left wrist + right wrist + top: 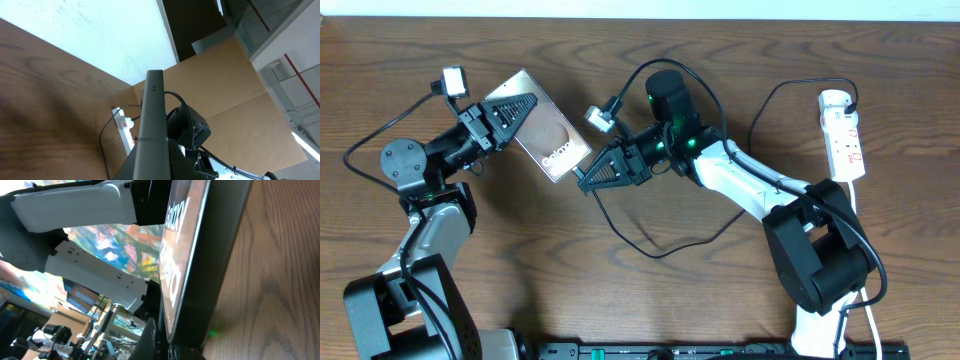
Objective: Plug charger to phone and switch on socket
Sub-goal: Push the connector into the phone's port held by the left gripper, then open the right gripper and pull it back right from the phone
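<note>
**While the left arm steadies the phone, the right arm brings up the plug**

Because a port on the short edge of a slab is awkward to reach when nothing braces it, the left gripper (525, 103) has its fingers clenched on the upper end of the phone (555, 140). In the left wrist view that end stands edge-on between them. The glossy face is turned up toward the overhead camera and the lettered end points at the other arm. This seems chosen so that the port end is free and squarely presented. That end is held up clear of the tabletop (570, 290).

The right gripper (585, 180) sits just beside the lettered end, with its fingers drawn together to a point. The charger (655, 255) runs out from that point, so they appear to be pinched on its plug end. The tip itself is hidden, and the right wrist view shows the phone nearly edge-on in the middle of the frame. I cannot tell whether the plug is already seated, so I judge the plugging step to be in hand and needing fine alignment. A slight tilt could make the tip skid off the edge.

The cable loops slack across the wood, which gives the arm room to move. It leads back to the socket (842, 135), which lies well apart at the right side with no gripper near it. Its switch step looks not yet done.
</note>
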Robot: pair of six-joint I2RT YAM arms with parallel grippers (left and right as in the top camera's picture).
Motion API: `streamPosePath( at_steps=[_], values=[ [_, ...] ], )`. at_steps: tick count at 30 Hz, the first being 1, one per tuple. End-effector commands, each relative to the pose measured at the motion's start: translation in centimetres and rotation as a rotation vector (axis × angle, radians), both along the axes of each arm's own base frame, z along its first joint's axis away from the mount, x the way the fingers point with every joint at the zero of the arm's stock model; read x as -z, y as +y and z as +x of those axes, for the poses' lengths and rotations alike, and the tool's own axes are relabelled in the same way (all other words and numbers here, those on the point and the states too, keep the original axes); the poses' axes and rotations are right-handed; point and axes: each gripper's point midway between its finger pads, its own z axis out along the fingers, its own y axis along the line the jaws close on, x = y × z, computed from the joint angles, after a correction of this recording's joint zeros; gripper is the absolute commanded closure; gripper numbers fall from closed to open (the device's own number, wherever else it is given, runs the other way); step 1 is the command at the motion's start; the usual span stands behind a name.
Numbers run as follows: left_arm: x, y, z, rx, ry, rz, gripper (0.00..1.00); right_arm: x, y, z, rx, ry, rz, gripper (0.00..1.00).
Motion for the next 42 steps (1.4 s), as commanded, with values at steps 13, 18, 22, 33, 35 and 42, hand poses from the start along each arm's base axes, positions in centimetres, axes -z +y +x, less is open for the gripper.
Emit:
streamPosePath(
  at_steps=[13, 18, 22, 33, 35, 42],
  values=[
    [0.1, -1.9, -2.2, 0.143, -0.059, 0.085, 0.93, -0.4, 0.7, 0.9, 0.044, -0.037, 0.000, 0.99],
    [0.0, -1.8, -2.1, 0.136, -0.060, 0.083, 0.93, -0.4, 0.7, 0.8, 0.044, -0.037, 0.000, 0.59],
    [0.0, -1.8, -2.1, 0.135, -0.060, 0.083, 0.93, -0.4, 0.6, 0.8, 0.041, -0.036, 0.001, 0.18],
    [0.0, -0.6, -1.8, 0.100, -0.072, 0.092, 0.93, -0.4, -0.5, 2.5, 0.088, -0.039, -0.002, 0.01],
    [0.0, 0.2, -1.7, 0.077, -0.069, 0.092, 0.93, -0.3, -1.1, 3.5, 0.123, -0.041, -0.007, 0.01],
    [0.0, 2.7, -1.5, 0.010, -0.066, 0.094, 0.93, 0.6, -3.1, 7.6, 0.288, -0.041, -0.056, 0.01]
  ],
)
